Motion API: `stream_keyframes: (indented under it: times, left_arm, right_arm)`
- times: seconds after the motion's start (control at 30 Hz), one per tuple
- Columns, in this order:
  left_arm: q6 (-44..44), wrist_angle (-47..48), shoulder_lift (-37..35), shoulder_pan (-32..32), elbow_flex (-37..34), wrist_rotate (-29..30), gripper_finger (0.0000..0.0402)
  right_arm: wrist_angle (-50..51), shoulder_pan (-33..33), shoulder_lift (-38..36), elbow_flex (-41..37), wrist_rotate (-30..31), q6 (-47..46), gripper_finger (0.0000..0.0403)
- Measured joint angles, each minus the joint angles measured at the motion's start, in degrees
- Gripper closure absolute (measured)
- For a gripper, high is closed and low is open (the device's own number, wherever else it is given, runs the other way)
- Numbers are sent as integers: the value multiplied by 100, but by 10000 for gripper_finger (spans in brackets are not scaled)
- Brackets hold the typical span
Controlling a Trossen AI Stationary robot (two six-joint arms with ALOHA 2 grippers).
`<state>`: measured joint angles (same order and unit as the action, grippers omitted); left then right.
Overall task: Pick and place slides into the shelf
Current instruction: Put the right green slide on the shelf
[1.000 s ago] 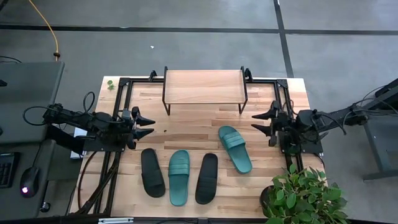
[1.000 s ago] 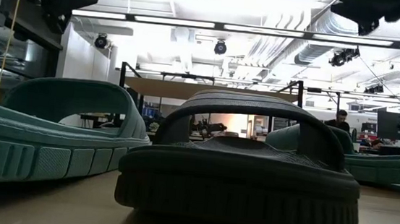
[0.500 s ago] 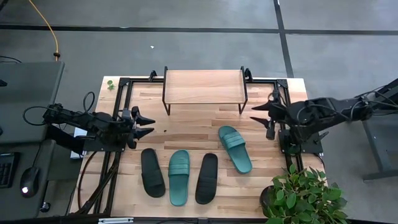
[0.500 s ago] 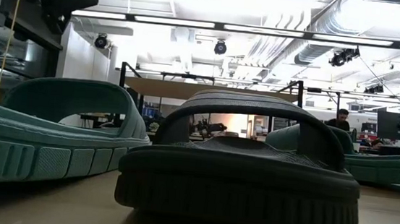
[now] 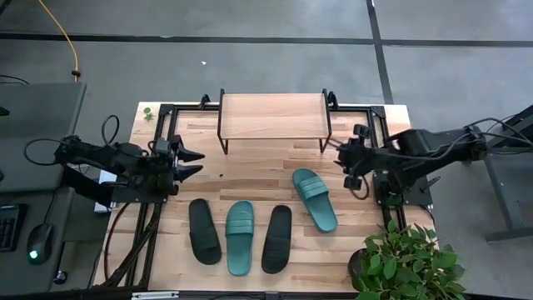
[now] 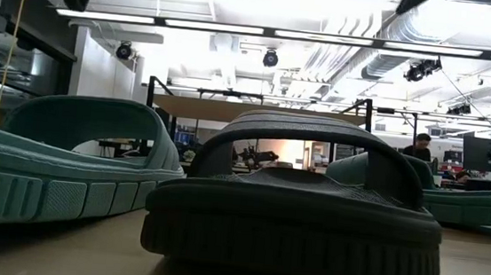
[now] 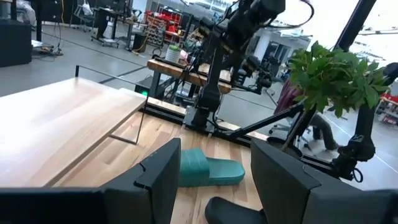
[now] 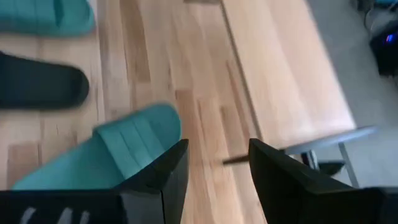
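Four slides lie sole-down on the table: a black slide (image 5: 204, 231), a teal slide (image 5: 239, 237), a second black slide (image 5: 277, 238), and a teal slide (image 5: 314, 198) set apart nearer the right arm. The shelf (image 5: 273, 117) stands on its thin black legs at the far edge. My right gripper (image 5: 341, 158) is open, held above the table just right of and beyond the set-apart teal slide (image 8: 112, 149). My left gripper (image 5: 196, 162) is open near the left edge, pointing right, with that teal slide (image 7: 208, 169) ahead of it.
A potted plant (image 5: 404, 258) stands at the table's near right corner. A black frame (image 5: 162, 125) runs around the tabletop. Bare wood (image 5: 258, 179) lies between the shelf and the slides. In the low view the middle black slide (image 6: 293, 204) fills the foreground.
My right gripper has tipped downward. My left gripper has risen slightly. The slides have not moved.
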<state>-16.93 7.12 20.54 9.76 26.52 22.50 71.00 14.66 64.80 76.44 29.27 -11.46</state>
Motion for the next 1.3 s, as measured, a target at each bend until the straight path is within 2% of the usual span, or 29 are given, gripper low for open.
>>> stream_keyframes:
  times: [0.2, 0.6, 0.93, 1.3]
  left_arm:
    - [17, -7, 713, 0, 530, -4, 224]
    - [226, -25, 2050, 0, 1768, -125, 224]
    - [16, -42, 2613, 0, 1854, -107, 224]
    - [162, -429, 2736, 0, 1858, -105, 224]
  right_arm:
    - [404, 15, 560, -2, -574, -569, 246]
    - [462, 609, 1617, -4, -545, -1091, 246]
    - [422, 1289, 2580, -7, -268, -1257, 246]
    - [330, 1402, 3594, -11, -91, -1561, 246]
